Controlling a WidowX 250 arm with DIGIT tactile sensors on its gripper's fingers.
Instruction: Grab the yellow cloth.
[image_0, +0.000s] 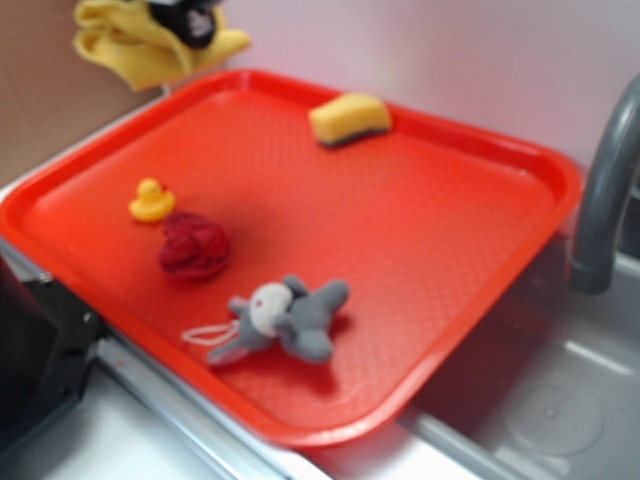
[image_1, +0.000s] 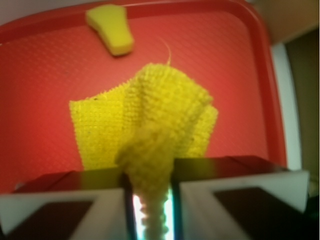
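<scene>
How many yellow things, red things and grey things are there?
Yellow: 3, the yellow cloth held up in the gripper, the sponge, the duck
Red: 2, the tray, the red ball
Grey: 3, the plush toy, the tap, the sink
Total: 8

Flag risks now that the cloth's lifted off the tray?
1. The gripper pinches only a bunched fold of the mustard-yellow terry cloth; most hangs loose, so it might slip out.
2. The dangling cloth hangs above the red plastic tray; moving low could drag it over the yellow sponge block.
</scene>
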